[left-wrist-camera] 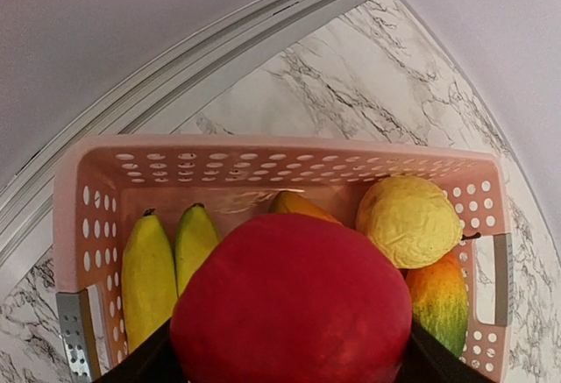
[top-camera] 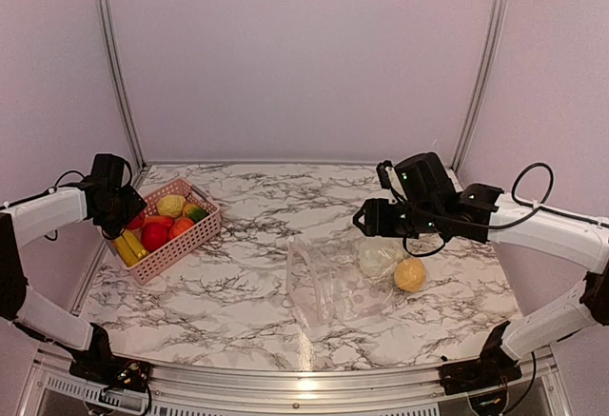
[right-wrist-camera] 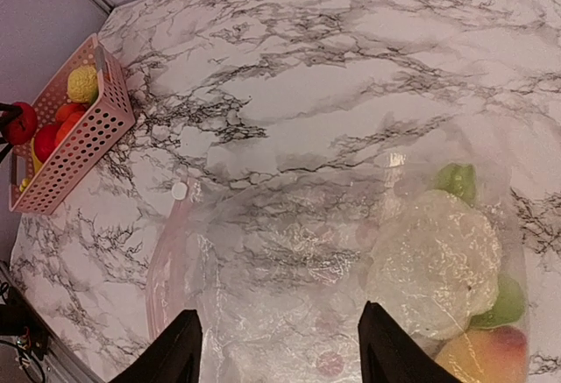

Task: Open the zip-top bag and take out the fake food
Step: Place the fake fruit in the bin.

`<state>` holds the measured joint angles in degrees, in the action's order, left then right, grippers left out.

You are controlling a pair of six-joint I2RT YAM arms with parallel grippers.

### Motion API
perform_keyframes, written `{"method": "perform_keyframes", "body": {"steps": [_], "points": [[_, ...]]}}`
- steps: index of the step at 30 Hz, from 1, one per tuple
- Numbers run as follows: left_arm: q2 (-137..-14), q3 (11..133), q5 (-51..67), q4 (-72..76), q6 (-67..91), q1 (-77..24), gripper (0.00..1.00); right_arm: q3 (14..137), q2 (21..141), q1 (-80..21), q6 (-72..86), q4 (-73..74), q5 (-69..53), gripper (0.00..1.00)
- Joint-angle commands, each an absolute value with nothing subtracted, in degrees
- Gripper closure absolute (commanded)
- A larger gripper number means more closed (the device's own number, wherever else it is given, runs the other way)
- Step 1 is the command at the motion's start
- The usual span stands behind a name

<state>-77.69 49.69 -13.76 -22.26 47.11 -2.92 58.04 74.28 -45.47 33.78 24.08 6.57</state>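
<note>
The clear zip-top bag (top-camera: 333, 287) (right-wrist-camera: 289, 251) lies crinkled on the marble table, its pink zip edge toward the left arm. Fake food still shows inside it: a pale bumpy piece (right-wrist-camera: 436, 265), a green piece (right-wrist-camera: 458, 181) and a yellow-orange piece (top-camera: 410, 274). My right gripper (top-camera: 366, 218) (right-wrist-camera: 279, 311) hovers over the bag, open, nothing between its fingers. My left gripper (top-camera: 119, 211) is opening around a big red fruit (left-wrist-camera: 294, 308) just above the pink basket (left-wrist-camera: 263, 151). In that basket lie bananas (left-wrist-camera: 166, 265), a yellow lemon (left-wrist-camera: 410, 221) and an orange-green piece (left-wrist-camera: 441, 300).
The pink basket (top-camera: 195, 240) (right-wrist-camera: 79, 142) stands at the left rear of the table, near the frame post (top-camera: 114, 64). Bare marble (top-camera: 257, 207) lies between basket and bag. Walls close off the back and both sides.
</note>
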Motion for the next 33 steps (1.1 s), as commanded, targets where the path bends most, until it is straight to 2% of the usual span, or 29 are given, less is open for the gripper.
{"method": "perform_keyframes", "body": {"steps": [1, 6, 12, 17, 25, 33], "points": [[-77.77, 49.04, -12.51, -20.04, 45.55, -2.39, 0.18, 58.36, 73.23, -45.88, 33.35, 25.01, 7.46, 0.41], [-76.27, 49.05, -13.39, -20.23, 44.67, -2.4, 0.01, 58.36, 73.08, -45.88, 33.38, 25.23, 7.8, 0.4], [-73.5, 48.78, -13.38, -20.72, 43.16, -2.78, 0.01, 58.28, 73.12, -45.88, 33.27, 25.38, 8.39, 0.39], [-71.17, 49.41, -12.73, -21.54, 42.59, -6.84, 0.01, 58.12, 73.08, -45.91, 33.28, 25.57, 8.69, 0.39], [-72.58, 48.97, -13.11, -21.53, 46.91, -24.73, 0.01, 57.37, 72.7, -45.95, 33.23, 26.48, 10.15, 0.37], [-80.82, 50.62, -11.1, -19.01, 50.92, -43.68, 0.01, 54.15, 71.3, -45.18, 34.36, 27.25, 11.1, 0.36]]}}
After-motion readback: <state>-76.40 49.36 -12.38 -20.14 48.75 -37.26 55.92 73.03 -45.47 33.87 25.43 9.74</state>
